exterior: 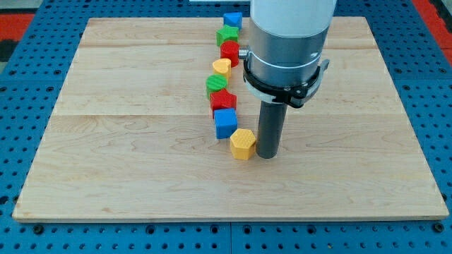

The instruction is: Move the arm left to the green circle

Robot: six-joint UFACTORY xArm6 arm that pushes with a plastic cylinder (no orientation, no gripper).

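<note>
The green circle (216, 84) lies in a curved line of blocks near the board's middle top. From the view's top the line runs: blue block (232, 19), green star-like block (227, 34), red block (229, 51), yellow heart-like block (222, 67), the green circle, red star-like block (223, 100), blue cube (225, 123), yellow hexagon (243, 144). My tip (268, 155) stands just right of the yellow hexagon, touching or nearly touching it. It is below and to the right of the green circle.
The wooden board (127, 141) lies on a blue perforated table (21, 42). The arm's wide grey body (286, 42) hangs over the board's upper middle, right of the block line.
</note>
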